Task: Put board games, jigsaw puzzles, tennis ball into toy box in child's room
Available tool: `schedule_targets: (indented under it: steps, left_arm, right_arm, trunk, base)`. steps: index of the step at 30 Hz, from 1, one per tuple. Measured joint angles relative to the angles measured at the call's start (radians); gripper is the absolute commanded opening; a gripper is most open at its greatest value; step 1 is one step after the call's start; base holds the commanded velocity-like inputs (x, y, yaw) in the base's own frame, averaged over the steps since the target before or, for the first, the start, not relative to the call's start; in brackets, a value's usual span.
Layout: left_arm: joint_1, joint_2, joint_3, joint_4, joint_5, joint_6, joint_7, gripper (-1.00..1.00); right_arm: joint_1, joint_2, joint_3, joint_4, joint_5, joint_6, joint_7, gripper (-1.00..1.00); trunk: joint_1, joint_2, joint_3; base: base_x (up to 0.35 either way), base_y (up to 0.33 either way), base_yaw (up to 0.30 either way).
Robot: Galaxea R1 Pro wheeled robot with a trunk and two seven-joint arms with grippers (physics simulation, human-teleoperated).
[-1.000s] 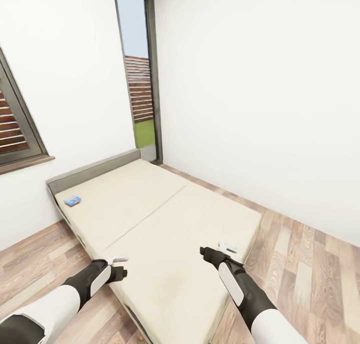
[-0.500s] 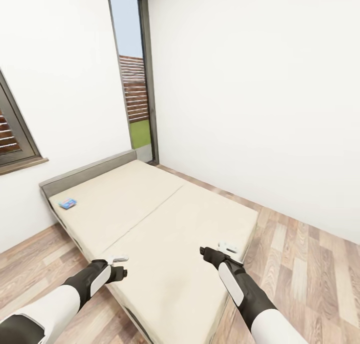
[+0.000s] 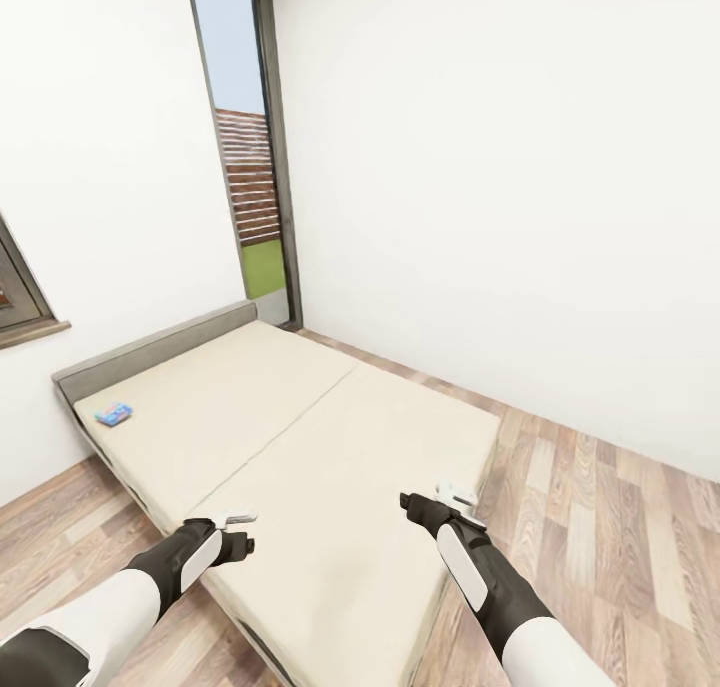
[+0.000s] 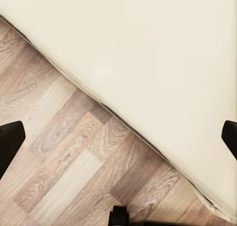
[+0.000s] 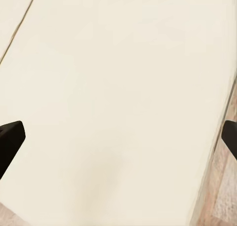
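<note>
A small blue board game (image 3: 114, 414) lies flat on the beige bed (image 3: 300, 437), near the grey headboard (image 3: 150, 347) at the far left corner. My left gripper (image 3: 238, 530) hangs open over the bed's near left edge, and in the left wrist view (image 4: 118, 137) it has mattress edge and wood floor under it. My right gripper (image 3: 443, 498) is open above the bed's near right part, and the right wrist view (image 5: 118, 137) has bare mattress between its fingers. Both are far from the blue game. The table, toy box, jigsaw puzzles and tennis ball are out of view.
Wood floor (image 3: 600, 527) runs along the bed's right side up to a white wall (image 3: 500, 217). A tall narrow glass door (image 3: 245, 167) stands behind the headboard. A window corner (image 3: 20, 307) is at the left edge.
The whole picture has slid left, so the camera has turned right. The arms hold the same pose. The blue game has not moved on the bed.
</note>
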Motion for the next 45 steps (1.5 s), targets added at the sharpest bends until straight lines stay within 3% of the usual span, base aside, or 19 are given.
schedule_targets:
  steps: [30, 45]
  left_arm:
    - [0.0, 0.0, 0.001, 0.0, 0.0, 0.0, 0.0, 1.0]
    - [0.0, 0.0, 0.001, 0.0, 0.0, 0.0, 0.0, 1.0]
  right_arm:
    - [0.0, 0.0, 0.0, 0.0, 0.0, 0.0, 0.0, 1.0]
    - [0.0, 0.0, 0.0, 0.0, 0.0, 0.0, 0.0, 1.0]
  trunk:
    - [0.0, 0.0, -0.001]
    - [0.0, 0.0, -0.001]
  base:
    - [0.0, 0.036, -0.107]
    - [0.0, 0.081, -0.249]
